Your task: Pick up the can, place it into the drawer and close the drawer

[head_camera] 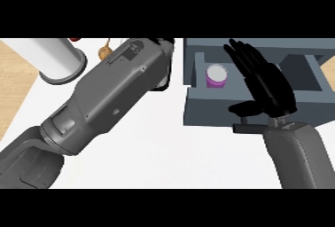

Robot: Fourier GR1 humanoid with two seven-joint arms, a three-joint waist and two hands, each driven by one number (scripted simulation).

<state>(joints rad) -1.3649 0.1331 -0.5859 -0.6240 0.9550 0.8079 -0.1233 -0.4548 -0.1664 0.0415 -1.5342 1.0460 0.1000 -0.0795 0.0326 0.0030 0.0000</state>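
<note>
The can (216,75), purple with a pale top, stands upright inside the open blue-grey drawer (216,113), in its left part. My right hand (267,84) is open with straight fingers pointing away from me, held over the drawer just right of the can and apart from it. The left forearm crosses the counter from the lower left up to the drawer's left wall. Of my left hand (161,43) only a dark part shows at the picture's top, next to the drawer's far left corner; the rest is hidden by the forearm.
A large white cylinder with a grey base (60,60) stands at the far left. A small brown object (104,52) and a red one (75,40) lie behind the left arm. The white counter (170,150) ends at a wooden strip on the left.
</note>
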